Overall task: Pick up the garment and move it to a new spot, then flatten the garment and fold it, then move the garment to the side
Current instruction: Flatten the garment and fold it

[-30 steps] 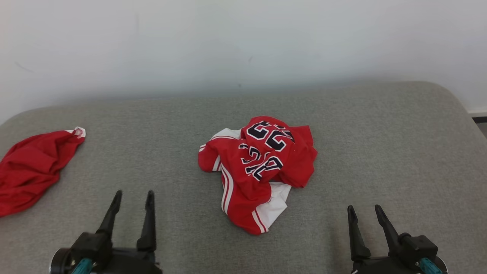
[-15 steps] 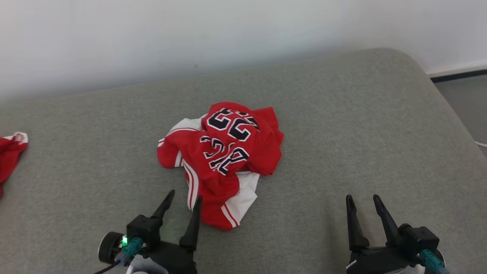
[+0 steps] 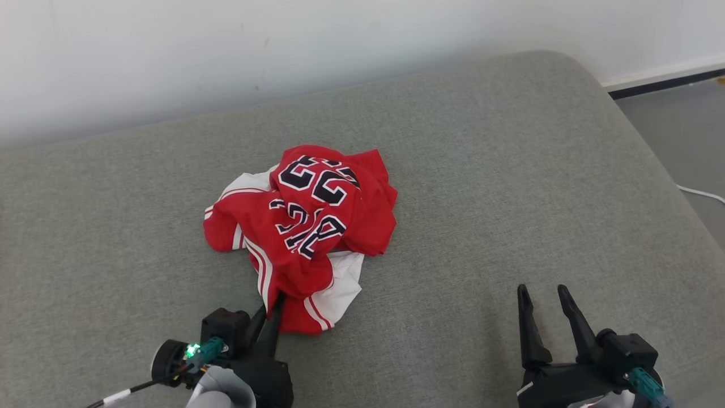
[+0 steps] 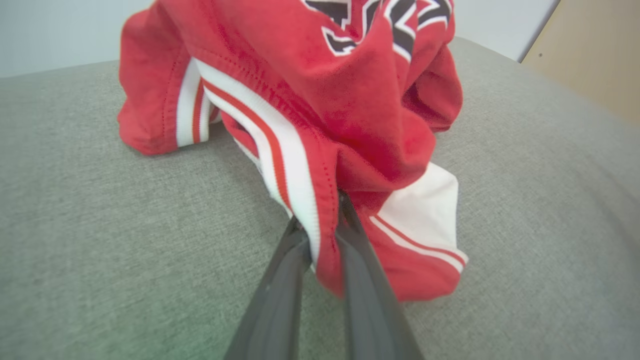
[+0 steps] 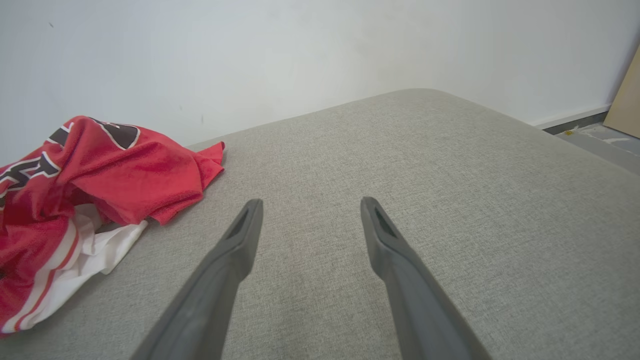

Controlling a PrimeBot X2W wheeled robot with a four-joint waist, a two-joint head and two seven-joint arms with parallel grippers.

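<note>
Left pincer point(image 3: 276, 299) pinching the garment point(image 3: 306, 226): in the left wrist view the two dark fingers point(image 4: 280, 280) press together on a fold of red cloth with a white-and-red striped hem point(image 4: 305, 200), cloth bunched between them at the tips. In the head view it sits at 7 o'clock, fingers pointing toward 12. Green light point(image 3: 193, 349) on at its wrist.

Right pincer point(image 3: 542, 290) spread, nothing between the fingers. At 5 o'clock in the head view, low over bare upholstery; in its own wrist view the tips point(image 5: 311, 202) stand well apart from each other and from the cloth.

Grey upholstered surface point(image 3: 510, 170): takes up most of the head view, woven texture, rounded corner at 1 o'clock.

White wall point(image 3: 226, 45): across 12 o'clock, behind the far edge of the surface. Few faint marks on it.

Garment: red jersey, crumpled in a heap, lying on the surface just left of the head view's centre. Black numerals edged in white face up on the top folds. White panel with red stripes spills out at the heap's 6 o'clock, nearest the left pincer. Seen from the right wrist view, the heap point(image 5: 75, 165) lies at 9 o'clock, apart from the right pincer.

Grey floor point(image 3: 679, 124): at 2 o'clock, past the rounded corner.

Tan board point(image 5: 627, 100): at 3 o'clock in the right wrist view, leaning or standing, cannot tell which.

Dark skirting strip point(image 3: 657, 85): foot of the wall, 2 o'clock.

White cable point(image 3: 699, 192): thin line on the floor, 3 o'clock.
</note>
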